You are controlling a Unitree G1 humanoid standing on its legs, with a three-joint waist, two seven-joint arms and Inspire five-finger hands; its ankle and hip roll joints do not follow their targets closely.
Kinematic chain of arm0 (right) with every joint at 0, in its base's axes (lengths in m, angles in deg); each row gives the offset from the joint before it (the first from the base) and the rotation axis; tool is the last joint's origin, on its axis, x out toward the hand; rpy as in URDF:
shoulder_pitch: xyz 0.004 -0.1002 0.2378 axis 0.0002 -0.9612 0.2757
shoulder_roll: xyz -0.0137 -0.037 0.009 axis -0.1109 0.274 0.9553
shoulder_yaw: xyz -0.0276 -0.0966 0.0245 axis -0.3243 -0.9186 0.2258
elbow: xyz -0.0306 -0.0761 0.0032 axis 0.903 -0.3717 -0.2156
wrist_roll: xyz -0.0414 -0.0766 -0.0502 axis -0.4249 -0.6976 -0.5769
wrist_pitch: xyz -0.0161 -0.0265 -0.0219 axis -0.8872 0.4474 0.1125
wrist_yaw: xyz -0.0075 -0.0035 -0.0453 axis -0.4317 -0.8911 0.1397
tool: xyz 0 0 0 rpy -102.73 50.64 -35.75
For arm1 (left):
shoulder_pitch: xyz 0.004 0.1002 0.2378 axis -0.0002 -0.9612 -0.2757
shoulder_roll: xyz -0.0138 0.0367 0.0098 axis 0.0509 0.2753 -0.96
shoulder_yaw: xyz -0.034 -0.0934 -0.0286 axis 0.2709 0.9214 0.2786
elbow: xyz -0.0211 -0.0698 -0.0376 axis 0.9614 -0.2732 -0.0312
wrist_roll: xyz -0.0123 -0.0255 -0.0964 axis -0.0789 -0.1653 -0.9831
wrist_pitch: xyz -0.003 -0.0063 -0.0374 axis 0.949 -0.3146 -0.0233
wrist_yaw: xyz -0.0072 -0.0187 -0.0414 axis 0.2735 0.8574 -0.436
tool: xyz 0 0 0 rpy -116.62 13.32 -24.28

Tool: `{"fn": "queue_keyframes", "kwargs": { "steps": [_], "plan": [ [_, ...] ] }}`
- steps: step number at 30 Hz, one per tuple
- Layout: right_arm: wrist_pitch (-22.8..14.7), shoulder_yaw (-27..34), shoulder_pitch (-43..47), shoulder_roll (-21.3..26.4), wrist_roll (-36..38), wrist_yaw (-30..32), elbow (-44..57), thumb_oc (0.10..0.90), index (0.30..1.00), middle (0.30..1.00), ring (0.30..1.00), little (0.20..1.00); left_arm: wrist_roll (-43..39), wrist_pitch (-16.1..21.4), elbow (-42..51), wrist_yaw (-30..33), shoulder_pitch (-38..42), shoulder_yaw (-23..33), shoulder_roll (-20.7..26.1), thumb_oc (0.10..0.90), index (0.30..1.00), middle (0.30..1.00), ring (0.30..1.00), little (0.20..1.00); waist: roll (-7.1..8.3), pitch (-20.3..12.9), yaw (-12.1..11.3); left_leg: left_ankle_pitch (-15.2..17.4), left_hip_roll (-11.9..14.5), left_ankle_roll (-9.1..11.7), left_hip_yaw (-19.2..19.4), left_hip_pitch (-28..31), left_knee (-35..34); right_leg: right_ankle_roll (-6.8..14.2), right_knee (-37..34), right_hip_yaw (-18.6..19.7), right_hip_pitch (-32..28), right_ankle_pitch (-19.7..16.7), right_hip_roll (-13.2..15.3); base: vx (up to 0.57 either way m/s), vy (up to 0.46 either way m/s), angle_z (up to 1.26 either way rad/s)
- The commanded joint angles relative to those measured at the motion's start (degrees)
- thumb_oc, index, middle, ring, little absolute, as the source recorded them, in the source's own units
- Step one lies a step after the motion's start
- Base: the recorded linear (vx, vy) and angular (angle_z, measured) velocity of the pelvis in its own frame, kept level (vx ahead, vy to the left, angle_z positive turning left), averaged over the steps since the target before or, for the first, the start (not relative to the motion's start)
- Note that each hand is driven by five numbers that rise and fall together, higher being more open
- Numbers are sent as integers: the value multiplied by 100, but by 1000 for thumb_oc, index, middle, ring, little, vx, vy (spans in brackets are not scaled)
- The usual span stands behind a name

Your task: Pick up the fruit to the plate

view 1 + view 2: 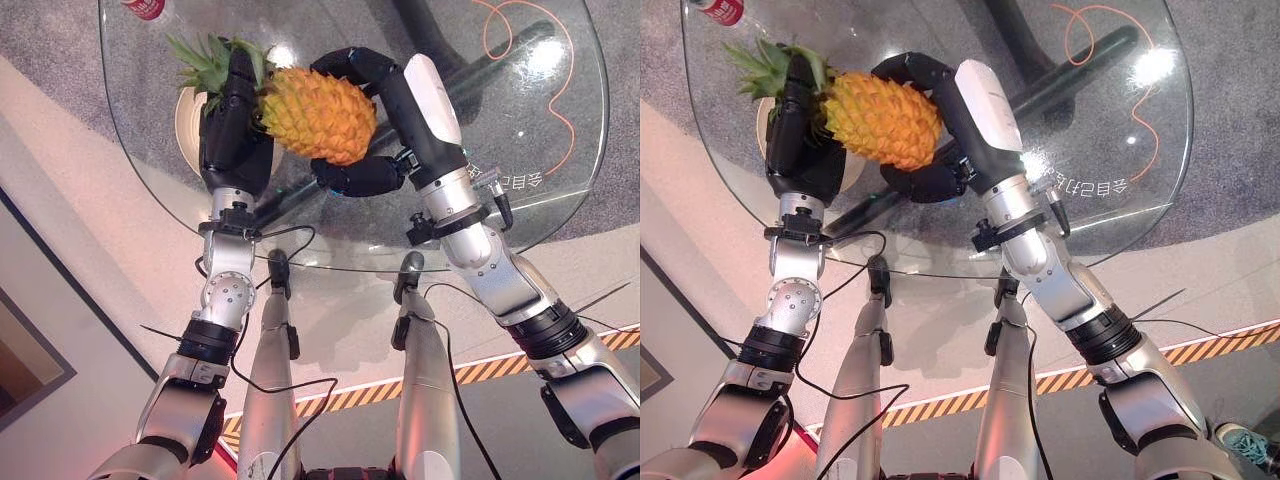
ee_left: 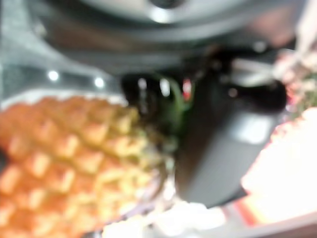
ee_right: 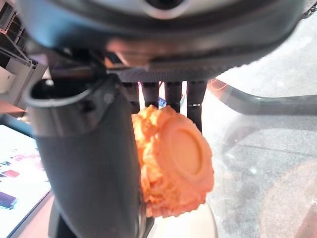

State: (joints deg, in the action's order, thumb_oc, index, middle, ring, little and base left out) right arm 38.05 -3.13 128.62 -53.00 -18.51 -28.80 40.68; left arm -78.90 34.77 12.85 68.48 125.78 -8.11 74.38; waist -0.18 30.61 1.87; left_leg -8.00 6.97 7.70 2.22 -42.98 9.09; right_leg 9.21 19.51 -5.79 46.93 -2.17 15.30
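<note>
Holding: pineapple [image 1: 318,115], carried between both hands above the glass table [image 1: 540,150]
Pineapple: orange-yellow body lying roughly on its side, green crown [image 1: 210,60] toward the left hand, flat base toward the right hand
Right hand [image 1: 385,120]: fingers curled over the far side of the fruit's base end, thumb hooked under the near side; it grips the pineapple. In the right wrist view the round base [image 3: 181,148] sits just past the thumb [image 3: 89,163], with the fingers [image 3: 171,94] in a row behind it
Left hand [image 1: 232,125]: set against the crown end of the fruit, leaves showing above and beside it. In the left wrist view the scaly body [image 2: 64,158] lies close to the hand and green leaves sit against its dark bulk, but whether its fingers curl round the fruit I cannot tell
Plate [image 1: 188,125]: pale, on the table under and behind the left hand, mostly hidden by it; the crown hangs over it, the fruit's body is to the right-hand side of it
Can [image 1: 718,10]: red, at the table's far edge beyond the left hand
Table: round, clear, with a dark base [image 1: 500,55] seen through the glass beyond the right hand
</note>
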Motion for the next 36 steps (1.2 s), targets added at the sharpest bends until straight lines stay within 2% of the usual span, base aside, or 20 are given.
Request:
{"fn": "queue_keyframes", "kwargs": {
  "steps": [1,9,10,11,12,16,19,25,30,36],
  "plan": [
    [-320,271,570,39,-185,225,525,100,300,300,300,200,224,348,975,-612,729,-107,40,100,300,300,300,200,103,-82,-66,479,-200,-126,5,9,410,16,-671,-298,-374,-332,-168,0,0,0],
    [-290,336,564,48,-211,323,502,116,314,314,314,216,245,383,991,-610,737,-65,26,100,300,300,300,200,96,-82,-56,434,-205,-131,8,-25,390,13,-688,-296,-333,-377,-160,0,0,0],
    [-285,353,562,47,-194,378,489,402,559,559,559,502,249,389,1000,-598,737,-58,36,100,300,300,300,200,92,-82,-55,435,-204,-134,9,-30,396,12,-679,-297,-326,-375,-162,0,0,0],
    [-285,350,542,42,-192,396,485,534,672,672,672,634,254,395,999,-595,714,-62,30,100,300,300,300,200,89,-82,-60,478,-196,-128,12,11,403,19,-663,-297,-360,-333,-169,0,0,0],
    [-273,362,539,39,-184,427,481,800,900,900,900,900,282,432,998,-589,713,-62,28,100,300,300,300,200,87,-82,-59,476,-197,-129,14,10,395,19,-664,-296,-356,-334,-172,0,0,0],
    [-248,416,517,-26,-215,573,424,800,900,900,900,900,414,595,980,-466,747,-55,2,100,300,300,300,200,85,-82,-52,471,-200,-128,11,-5,393,17,-673,-283,-348,-336,-173,0,0,0],
    [-176,501,462,-92,-236,737,397,800,900,900,900,900,543,984,996,-259,749,23,-8,100,300,300,300,200,77,-82,-50,430,-220,-140,6,-38,379,4,-686,-273,-311,-374,-176,0,0,0],
    [-158,620,386,-205,-290,947,303,800,900,900,900,900,660,1505,1019,71,708,211,-132,100,300,300,300,200,86,-82,-66,472,-224,-132,-7,-4,375,-3,-676,-280,-347,-321,-187,0,0,0],
    [-83,647,398,-319,-386,971,313,800,900,900,900,900,634,1780,1059,320,691,337,-257,100,300,300,300,200,96,-82,-78,465,-229,-133,-20,-17,361,-16,-674,-277,-336,-315,-206,0,0,0],
    [-64,664,420,-297,-384,1016,331,800,900,900,900,900,917,1926,1113,692,691,421,-318,100,300,300,300,200,112,-82,-82,406,-231,-130,-15,-58,340,-29,-707,-284,-315,-358,-195,0,0,0]
  ]
}}
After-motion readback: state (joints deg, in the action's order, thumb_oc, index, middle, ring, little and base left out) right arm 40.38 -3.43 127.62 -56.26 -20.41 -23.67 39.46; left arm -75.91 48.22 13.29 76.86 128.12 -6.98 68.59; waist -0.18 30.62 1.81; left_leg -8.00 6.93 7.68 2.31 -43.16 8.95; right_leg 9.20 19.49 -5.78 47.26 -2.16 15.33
